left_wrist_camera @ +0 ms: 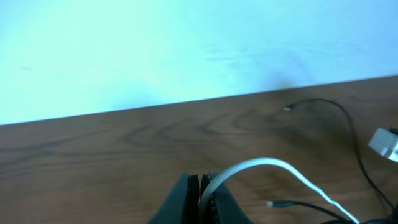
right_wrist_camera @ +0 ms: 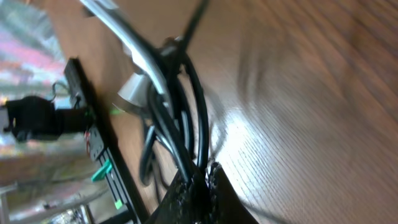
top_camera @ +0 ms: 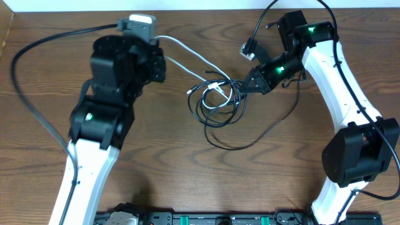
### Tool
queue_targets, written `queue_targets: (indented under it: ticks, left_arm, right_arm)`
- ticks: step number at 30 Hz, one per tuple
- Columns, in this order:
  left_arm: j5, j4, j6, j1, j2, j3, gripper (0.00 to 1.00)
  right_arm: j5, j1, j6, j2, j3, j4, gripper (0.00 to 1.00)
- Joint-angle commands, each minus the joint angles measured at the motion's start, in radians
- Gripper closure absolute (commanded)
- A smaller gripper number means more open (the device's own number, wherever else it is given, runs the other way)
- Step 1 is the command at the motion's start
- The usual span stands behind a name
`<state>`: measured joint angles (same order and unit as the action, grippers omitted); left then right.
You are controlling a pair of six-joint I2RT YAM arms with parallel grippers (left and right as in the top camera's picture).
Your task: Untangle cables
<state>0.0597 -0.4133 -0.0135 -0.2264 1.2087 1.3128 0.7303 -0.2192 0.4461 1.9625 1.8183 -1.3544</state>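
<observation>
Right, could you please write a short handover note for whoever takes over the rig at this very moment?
Left gripper: shut on the thin white cable, toward the far side of the brown wooden table.
Right gripper: shut on the thin black cables at the right edge of the tangle.
Cables: the white cable runs from the left gripper to mid-table, where it winds into the black loops.
Done: each arm has a grip, one on each colour.
Left: the white cable is not yet out of the black loops, so the separating remains to be done.
</observation>
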Motion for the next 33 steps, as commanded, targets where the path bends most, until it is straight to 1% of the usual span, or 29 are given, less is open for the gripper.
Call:
queue_targets:
  ticks: [1,3,7,11,16,20,26,29,33]
  left_arm:
    - [-0.125,-0.026,0.019,0.053,-0.077,0.007,0.93]
    - [-0.124,-0.05,0.035,0.08,-0.104,0.007,0.93]
    - [-0.124,-0.098,0.054,0.116,-0.139,0.007,0.93]
    - [-0.125,-0.102,0.054,0.148,-0.15,0.007,0.93]
    - [-0.124,-0.059,0.091,0.256,-0.155,0.015,0.93]
    - [-0.119,-0.001,0.106,0.322,-0.16,0.019,0.93]
    - [-0.094,0.084,0.105,0.324,-0.161,0.067,0.92]
    - [-0.094,0.152,0.105,0.324,-0.161,0.117,0.93]
    - [-0.078,0.161,0.105,0.324,-0.161,0.171,0.93]
  right_arm:
    - [-0.168,0.008,-0.195,-0.027,0.006,0.016,0.99]
    - [-0.215,0.008,-0.26,-0.027,0.006,0.037,0.99]
    - [-0.27,0.008,-0.344,-0.027,0.005,0.062,0.99]
    - [-0.36,0.008,-0.428,-0.027,-0.002,0.08,0.99]
    - [-0.467,0.008,-0.5,-0.027,-0.041,0.101,0.99]
    - [-0.489,0.009,-0.542,-0.027,-0.128,0.177,0.99]
    - [-0.49,0.009,-0.571,-0.027,-0.25,0.285,0.99]
    - [-0.539,0.014,-0.619,-0.026,-0.324,0.353,0.99]
    - [-0.536,0.038,-0.632,-0.026,-0.387,0.402,0.98]
